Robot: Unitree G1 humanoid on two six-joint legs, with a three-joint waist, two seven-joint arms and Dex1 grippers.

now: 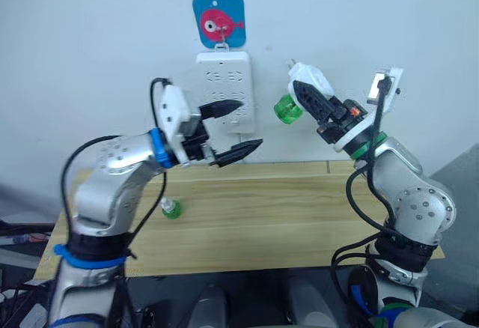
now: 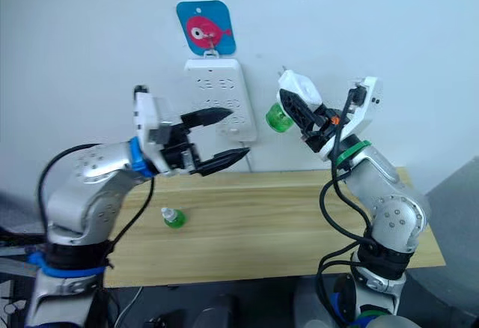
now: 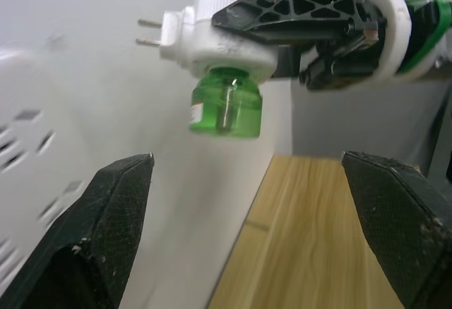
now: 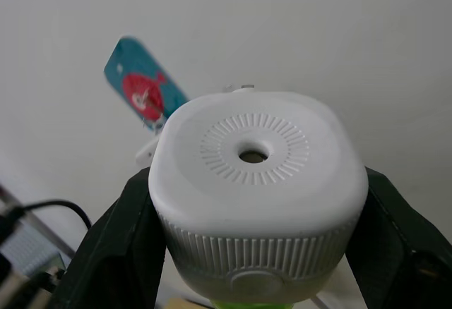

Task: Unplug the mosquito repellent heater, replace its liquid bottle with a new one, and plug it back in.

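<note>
Our right gripper [image 1: 314, 96] is pinching the small white rounded plastic mosquito repellent heater [image 3: 222, 37], one black finger on each side of its body, with the vent hole facing back along the wrist. The heater is unplugged and held in the air just to the right of the tall white multi-socket power strip [image 1: 224, 88] on the wall, its two prongs pointing toward the wall. A translucent green liquid bottle [image 1: 286, 109] hangs from its underside.

Our left gripper [image 1: 232, 129] has its jaws spread wide and empty, hovering in front of the power strip and aimed at that bottle.

We judge the step in hand to be taking the fitted bottle off. To do it well, we should bring the open left fingers squarely around the green bottle's body, not its neck, close firmly, then twist while the right grip holds the heater still. We should keep the prongs clear of the strip.

A second small green bottle [image 1: 171, 209] lies on the light wooden table [image 1: 299, 216], well below the left arm; which of the two is new we cannot tell.
</note>
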